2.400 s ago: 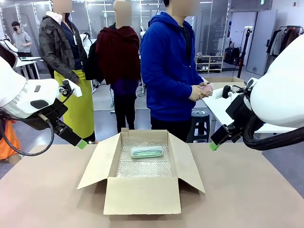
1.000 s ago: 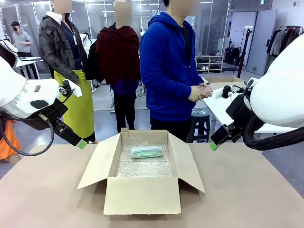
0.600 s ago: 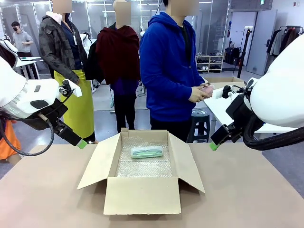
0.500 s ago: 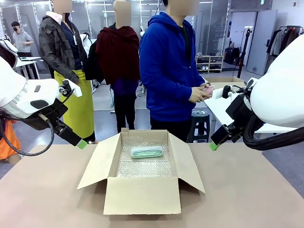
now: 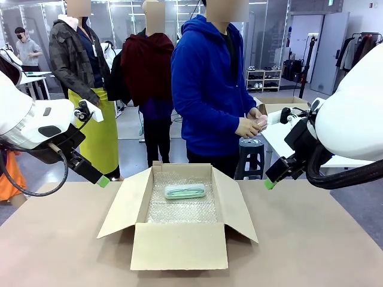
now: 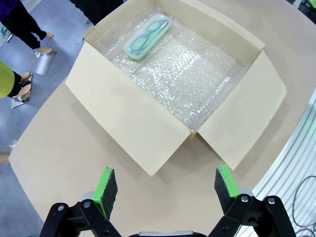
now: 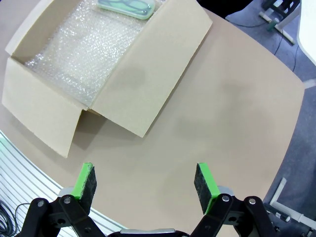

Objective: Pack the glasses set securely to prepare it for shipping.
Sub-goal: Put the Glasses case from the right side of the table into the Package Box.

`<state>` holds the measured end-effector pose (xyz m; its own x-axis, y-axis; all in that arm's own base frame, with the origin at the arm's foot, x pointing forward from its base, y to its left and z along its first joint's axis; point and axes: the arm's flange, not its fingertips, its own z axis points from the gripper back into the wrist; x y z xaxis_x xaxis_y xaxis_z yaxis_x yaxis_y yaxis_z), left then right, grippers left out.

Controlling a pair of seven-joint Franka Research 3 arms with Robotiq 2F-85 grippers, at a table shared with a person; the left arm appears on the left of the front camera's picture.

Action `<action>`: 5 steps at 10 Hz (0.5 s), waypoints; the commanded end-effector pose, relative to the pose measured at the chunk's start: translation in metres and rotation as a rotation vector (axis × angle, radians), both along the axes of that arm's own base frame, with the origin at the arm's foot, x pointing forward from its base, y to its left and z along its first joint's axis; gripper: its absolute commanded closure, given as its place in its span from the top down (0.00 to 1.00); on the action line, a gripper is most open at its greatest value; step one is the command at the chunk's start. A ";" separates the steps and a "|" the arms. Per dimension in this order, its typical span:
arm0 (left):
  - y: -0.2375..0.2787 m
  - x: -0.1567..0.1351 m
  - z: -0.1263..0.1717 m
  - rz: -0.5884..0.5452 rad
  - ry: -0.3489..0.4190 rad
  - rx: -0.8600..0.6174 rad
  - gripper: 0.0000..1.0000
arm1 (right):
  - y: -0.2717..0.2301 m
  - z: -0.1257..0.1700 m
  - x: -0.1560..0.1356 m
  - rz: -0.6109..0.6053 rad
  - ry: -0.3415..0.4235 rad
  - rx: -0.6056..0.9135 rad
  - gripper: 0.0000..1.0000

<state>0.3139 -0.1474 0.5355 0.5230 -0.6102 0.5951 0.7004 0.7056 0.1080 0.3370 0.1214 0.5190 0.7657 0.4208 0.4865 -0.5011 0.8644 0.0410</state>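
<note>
Mint case (image 5: 185, 191) on bubble wrap (image 5: 182, 212) in box (image 5: 179, 246), to the right of left gripper (image 6: 165, 180), well apart. Pink case (image 5: 261, 121) in person's hands (image 5: 247, 127) across table (image 5: 311, 239). Left gripper, right gripper (image 7: 145, 180): both wide, empty.

2 oblong glasses cases. The pale mint green case (image 5: 185, 191) lies flat on bubble wrap (image 5: 182, 212) inside the open cardboard box (image 5: 179, 245), lengthwise beside its far wall, with glasses visible through the lid. The pale pink case (image 5: 261, 121) is clasped in the person's hands (image 5: 247, 127), mostly covered.
</note>
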 end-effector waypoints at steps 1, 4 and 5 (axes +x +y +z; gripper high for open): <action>0.001 0.000 0.000 -0.009 0.001 -0.009 1.00 | 0.002 -0.001 0.000 -0.007 -0.005 -0.003 1.00; 0.001 0.000 0.000 -0.009 0.001 -0.009 1.00 | 0.002 -0.001 0.000 -0.007 -0.005 -0.003 1.00; 0.001 0.000 0.000 -0.009 0.001 -0.009 1.00 | 0.002 -0.001 0.000 -0.007 -0.005 -0.003 1.00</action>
<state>0.3139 -0.1474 0.5355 0.5230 -0.6102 0.5951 0.7004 0.7055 0.1080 0.3370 0.1214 0.5190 0.7656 0.4208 0.4865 -0.5011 0.8644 0.0410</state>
